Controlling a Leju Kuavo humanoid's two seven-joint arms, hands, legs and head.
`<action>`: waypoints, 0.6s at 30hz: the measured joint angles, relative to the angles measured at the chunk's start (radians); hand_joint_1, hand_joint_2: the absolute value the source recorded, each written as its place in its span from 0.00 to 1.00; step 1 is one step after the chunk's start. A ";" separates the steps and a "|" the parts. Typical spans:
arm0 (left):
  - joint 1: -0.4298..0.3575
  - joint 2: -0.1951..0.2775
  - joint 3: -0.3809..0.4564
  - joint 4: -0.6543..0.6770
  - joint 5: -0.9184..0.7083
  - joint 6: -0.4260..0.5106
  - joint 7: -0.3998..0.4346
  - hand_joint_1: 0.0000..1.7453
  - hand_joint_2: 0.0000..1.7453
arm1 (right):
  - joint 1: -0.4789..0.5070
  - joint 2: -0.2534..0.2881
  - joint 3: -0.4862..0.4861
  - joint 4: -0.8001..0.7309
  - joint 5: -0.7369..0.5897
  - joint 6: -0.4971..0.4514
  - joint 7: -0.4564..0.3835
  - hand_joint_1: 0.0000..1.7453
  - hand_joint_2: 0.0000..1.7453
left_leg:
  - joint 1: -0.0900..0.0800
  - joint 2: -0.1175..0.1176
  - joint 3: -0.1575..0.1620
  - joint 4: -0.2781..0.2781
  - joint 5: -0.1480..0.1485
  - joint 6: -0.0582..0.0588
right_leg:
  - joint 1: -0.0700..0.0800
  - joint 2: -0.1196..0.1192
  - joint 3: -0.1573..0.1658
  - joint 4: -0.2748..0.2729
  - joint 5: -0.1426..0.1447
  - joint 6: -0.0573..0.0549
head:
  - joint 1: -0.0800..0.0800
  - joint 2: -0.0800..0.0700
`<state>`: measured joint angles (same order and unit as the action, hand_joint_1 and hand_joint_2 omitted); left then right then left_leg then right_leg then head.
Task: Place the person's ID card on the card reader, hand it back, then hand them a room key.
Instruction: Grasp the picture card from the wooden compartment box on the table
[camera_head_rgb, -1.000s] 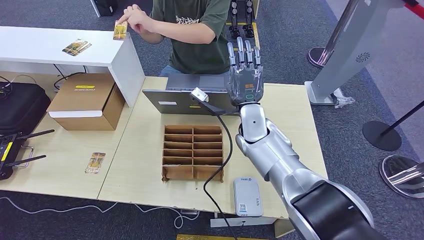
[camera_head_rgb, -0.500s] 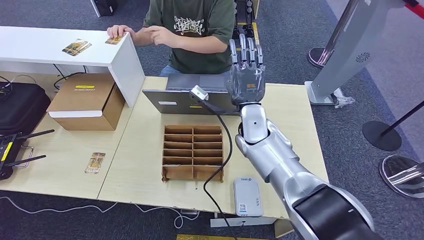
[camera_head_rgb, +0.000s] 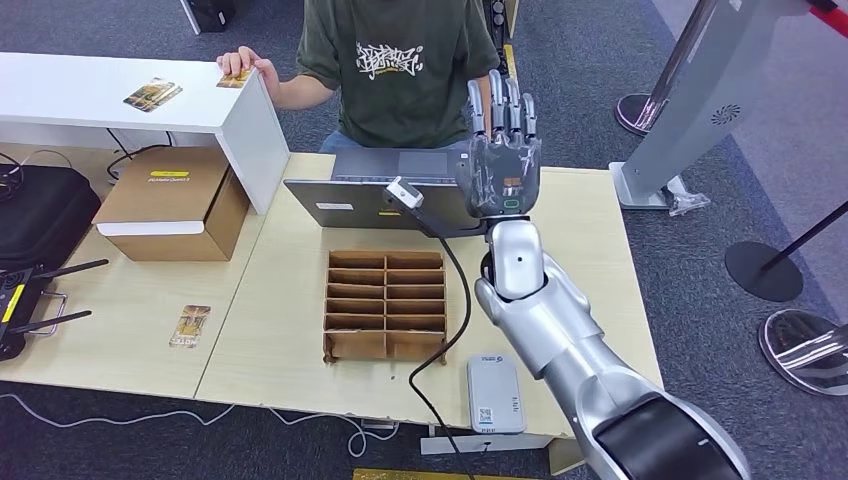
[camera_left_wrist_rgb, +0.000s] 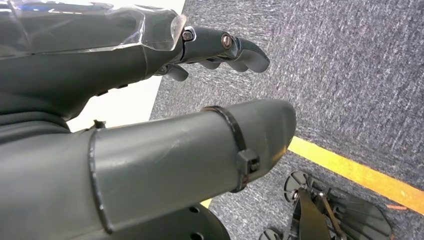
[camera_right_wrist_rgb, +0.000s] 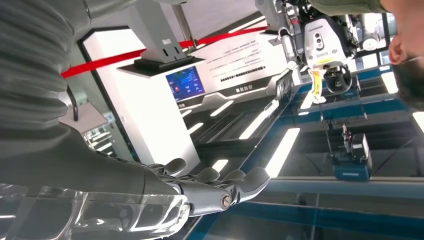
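Observation:
A person in a dark green shirt (camera_head_rgb: 410, 70) stands behind the desk, one hand resting on a yellowish card (camera_head_rgb: 234, 78) at the corner of the white counter (camera_head_rgb: 90, 90). My right hand (camera_head_rgb: 501, 162) is raised upright over the laptop (camera_head_rgb: 380, 195), fingers straight and spread, holding nothing; the right wrist view shows its fingers (camera_right_wrist_rgb: 220, 190) bare. The white card reader (camera_head_rgb: 495, 393) lies at the desk's near edge. My left hand (camera_left_wrist_rgb: 150, 130) hangs over grey carpet, fingers apart and empty.
A cardboard slot organizer (camera_head_rgb: 385, 305) sits mid-desk, with a black cable (camera_head_rgb: 455, 300) running past it. Two cards (camera_head_rgb: 152, 94) lie on the counter; another card (camera_head_rgb: 190, 325) lies on the left table. A cardboard box (camera_head_rgb: 175, 200) and a black case (camera_head_rgb: 40, 210) stand at the left.
The person lowered the card from mid-air onto the counter's corner and drew one arm back. My right hand shifted slightly to the right, still upright and empty.

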<state>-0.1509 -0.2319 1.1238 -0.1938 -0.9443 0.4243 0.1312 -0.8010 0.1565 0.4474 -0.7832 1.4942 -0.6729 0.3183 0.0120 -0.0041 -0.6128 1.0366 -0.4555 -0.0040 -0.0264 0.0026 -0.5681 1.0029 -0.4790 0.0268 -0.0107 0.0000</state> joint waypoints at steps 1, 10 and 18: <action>0.003 0.000 0.000 0.000 0.003 0.000 -0.002 0.00 0.00 | 0.021 0.000 -0.005 -0.031 0.000 0.000 -0.005 0.00 1.00 | 0.000 0.000 0.000 0.000 0.000 0.000 | 0.000 0.000 0.000 0.000 0.000 0.000 | 0.000 0.000; 0.026 -0.001 0.006 0.000 0.047 0.004 -0.031 0.00 0.00 | 0.277 -0.003 -0.011 -0.364 0.000 0.000 -0.004 0.00 1.00 | 0.000 0.000 -0.001 0.000 -0.001 0.000 | 0.000 0.000 0.000 0.000 -0.001 0.000 | 0.000 0.000; 0.034 -0.001 0.009 0.000 0.050 0.001 -0.029 0.00 0.00 | 0.452 -0.007 -0.019 -0.589 0.000 0.000 -0.056 0.00 1.00 | 0.000 0.000 -0.001 0.000 -0.001 0.000 | 0.000 0.000 -0.001 0.000 -0.001 0.000 | 0.000 0.000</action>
<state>-0.1172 -0.2329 1.1328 -0.1938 -0.8946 0.4252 0.1020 -0.3494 0.1492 0.4285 -1.3724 1.4942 -0.6729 0.2622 0.0122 -0.0042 -0.6138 1.0364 -0.4561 -0.0040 -0.0263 0.0022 -0.5688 1.0025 -0.4799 0.0272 -0.0107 0.0000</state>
